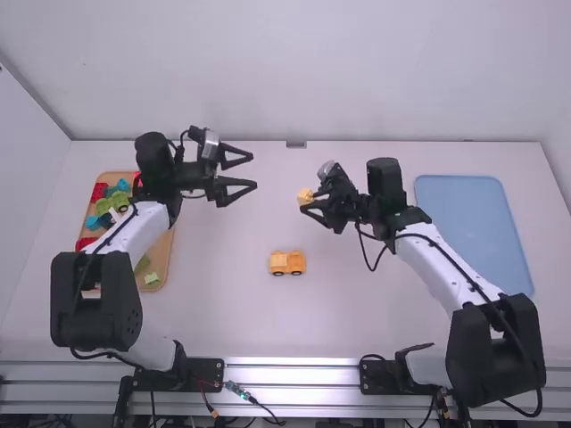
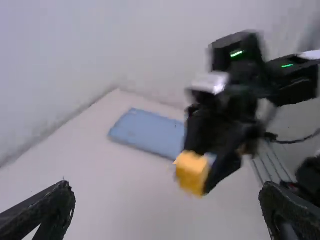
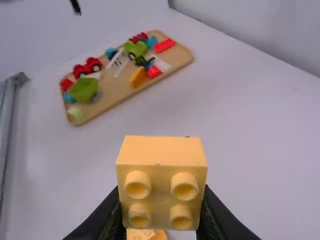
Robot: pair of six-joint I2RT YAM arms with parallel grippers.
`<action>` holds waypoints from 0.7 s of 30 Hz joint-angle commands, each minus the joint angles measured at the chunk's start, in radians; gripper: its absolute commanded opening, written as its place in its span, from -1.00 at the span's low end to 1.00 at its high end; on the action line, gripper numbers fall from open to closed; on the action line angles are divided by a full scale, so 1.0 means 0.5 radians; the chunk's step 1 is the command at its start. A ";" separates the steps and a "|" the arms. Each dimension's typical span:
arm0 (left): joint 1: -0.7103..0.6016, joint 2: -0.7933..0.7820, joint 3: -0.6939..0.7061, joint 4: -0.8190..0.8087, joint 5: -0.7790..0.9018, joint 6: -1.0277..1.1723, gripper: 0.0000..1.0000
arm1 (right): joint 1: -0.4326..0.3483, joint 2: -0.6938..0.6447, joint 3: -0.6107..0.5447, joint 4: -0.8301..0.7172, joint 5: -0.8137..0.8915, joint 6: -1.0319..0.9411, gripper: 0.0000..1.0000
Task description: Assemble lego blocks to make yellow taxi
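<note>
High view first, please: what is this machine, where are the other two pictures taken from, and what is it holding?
It is two robot arms, left and right, at a white table. The high view looks down from behind them; the others come from a camera on each arm's wrist. The left claw is open and empty. The right claw grips a yellow toy block with four round studs. On the table stands a small yellow toy vehicle. A wooden tray of colourful toy blocks lies at the left, a blue tray at the right.
</note>
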 commanded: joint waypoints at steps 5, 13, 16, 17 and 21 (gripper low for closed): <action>-0.166 -0.051 0.193 -1.361 -1.260 1.225 0.98 | 0.098 -0.016 0.299 -0.518 0.525 -0.262 -0.53; -0.259 -0.090 0.406 -2.112 -1.569 1.989 0.98 | 0.208 -0.013 0.475 -1.104 1.183 -0.471 -0.55; -0.222 -0.092 0.410 -2.121 -1.415 2.092 0.97 | 0.223 0.005 0.506 -1.273 1.396 -0.517 -0.71; -0.218 -0.093 0.408 -2.119 -1.396 2.103 0.98 | 0.226 0.013 0.510 -1.291 1.410 -0.529 -0.71; -0.188 -0.092 0.397 -2.088 -1.238 2.232 0.98 | 0.229 0.187 0.576 -1.443 1.528 -0.637 -0.64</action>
